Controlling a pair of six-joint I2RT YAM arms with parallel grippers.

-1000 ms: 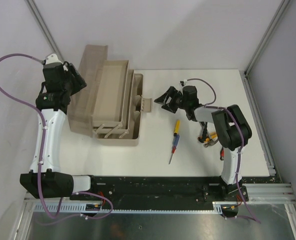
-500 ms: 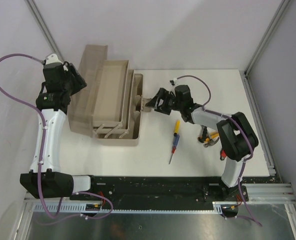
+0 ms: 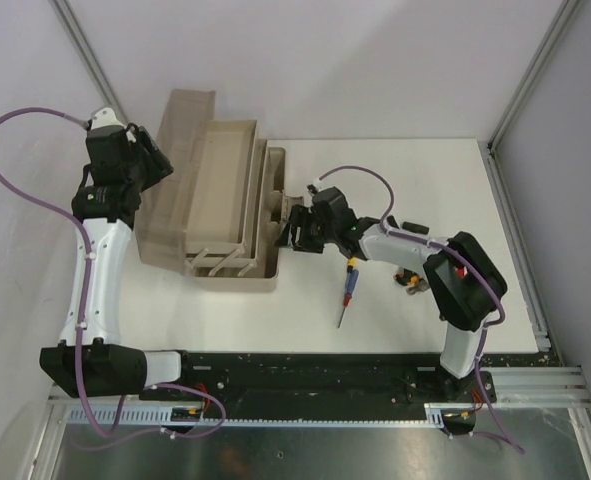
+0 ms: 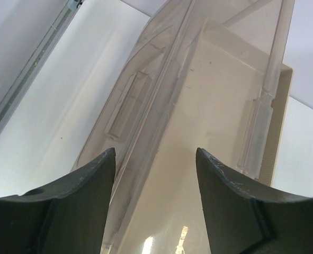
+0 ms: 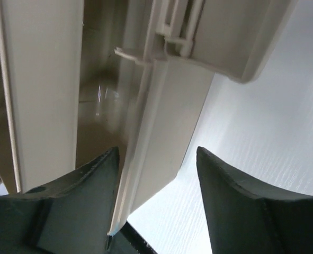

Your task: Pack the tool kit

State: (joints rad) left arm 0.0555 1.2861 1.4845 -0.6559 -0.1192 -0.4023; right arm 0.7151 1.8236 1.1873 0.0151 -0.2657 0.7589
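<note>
Two grippers meet the rectangular beige plastic toolbox [image 3: 230,278]: left gripper [image 4: 155,152] straddles its translucent brownish lid [image 3: 165,205], grip unclear; right gripper [image 5: 156,151] spreads its fingers around the front wall's rim.

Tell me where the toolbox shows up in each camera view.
Top external: toolbox left of centre, trays folded out.
Left wrist: its translucent lid fills the middle.
Right wrist: its front wall, centre.
Shared landmark: the white table, in all three.
</note>
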